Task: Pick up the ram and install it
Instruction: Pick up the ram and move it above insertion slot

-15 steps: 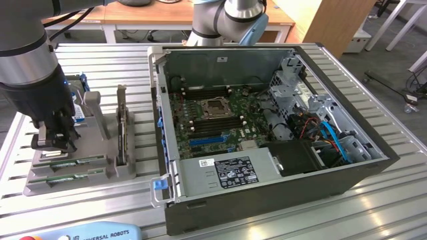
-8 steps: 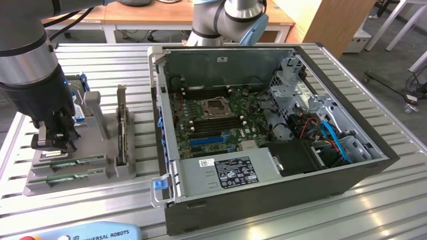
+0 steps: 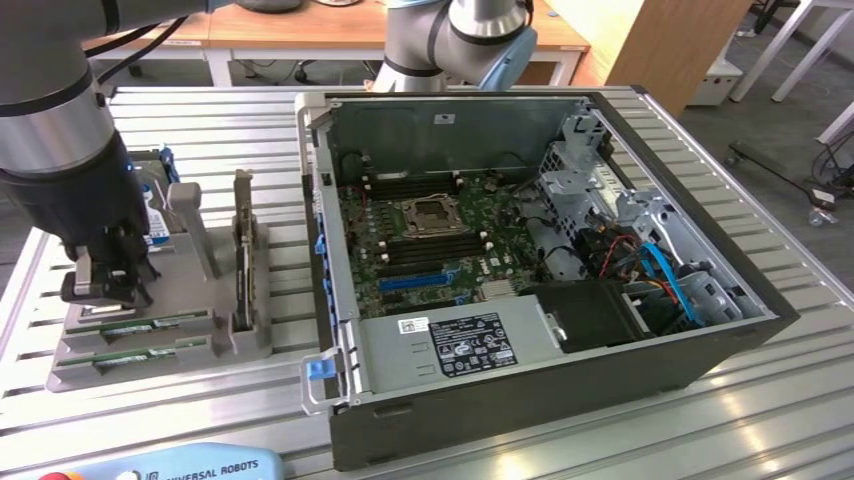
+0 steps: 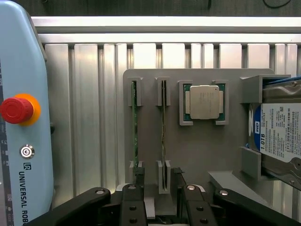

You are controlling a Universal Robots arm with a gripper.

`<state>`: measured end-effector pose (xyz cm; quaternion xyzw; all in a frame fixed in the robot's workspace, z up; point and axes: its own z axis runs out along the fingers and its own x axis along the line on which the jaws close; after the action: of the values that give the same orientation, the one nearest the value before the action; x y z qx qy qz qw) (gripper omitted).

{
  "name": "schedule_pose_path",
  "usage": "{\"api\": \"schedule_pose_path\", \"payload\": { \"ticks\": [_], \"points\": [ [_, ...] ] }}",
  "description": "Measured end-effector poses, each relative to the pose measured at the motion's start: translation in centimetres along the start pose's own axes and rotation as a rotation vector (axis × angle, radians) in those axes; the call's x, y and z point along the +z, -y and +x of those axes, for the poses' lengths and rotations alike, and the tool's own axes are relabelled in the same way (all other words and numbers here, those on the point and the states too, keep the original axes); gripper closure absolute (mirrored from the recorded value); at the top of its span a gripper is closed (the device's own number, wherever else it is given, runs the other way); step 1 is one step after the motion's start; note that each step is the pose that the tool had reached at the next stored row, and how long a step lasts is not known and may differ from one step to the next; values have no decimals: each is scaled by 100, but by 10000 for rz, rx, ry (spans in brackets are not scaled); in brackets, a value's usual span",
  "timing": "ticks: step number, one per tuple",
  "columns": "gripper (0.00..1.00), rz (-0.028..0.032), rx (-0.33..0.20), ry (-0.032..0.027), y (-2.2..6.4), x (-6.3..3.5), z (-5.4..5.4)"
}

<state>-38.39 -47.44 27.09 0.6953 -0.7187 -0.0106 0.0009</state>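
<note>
A robotics lab: slotted aluminium bench (image 3: 200, 130), teach pendant (image 3: 187, 467), opened computer case (image 3: 534, 400), wooden desks (image 3: 307, 30) behind.

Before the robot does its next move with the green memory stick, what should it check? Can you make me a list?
1. Gripper open: ok. Its fingers stand apart.
2. Ram lined up between the fingers: ok in the wrist view.
3. Ram standing on edge in its slot of the gray holder: ok.
4. Other stick out of the way: cannot tell. One finger sits very close to it.
5. Computer case open on top: ok. The board inside is showing.
6. Memory slots free for the ram: ok.
</note>
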Motion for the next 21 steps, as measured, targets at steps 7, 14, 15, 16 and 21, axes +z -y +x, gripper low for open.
{"api": "schedule_pose_path", "payload": {
  "ticks": [7,14,15,16,21],
  "points": [
    [64,0,0,0,2,105,92],
    [64,-1,0,-2,4,187,98],
    [64,-1,0,-1,4,187,100],
    [64,2,-3,2,6,190,107],
    [64,1,0,3,5,197,164]
  ]
}}
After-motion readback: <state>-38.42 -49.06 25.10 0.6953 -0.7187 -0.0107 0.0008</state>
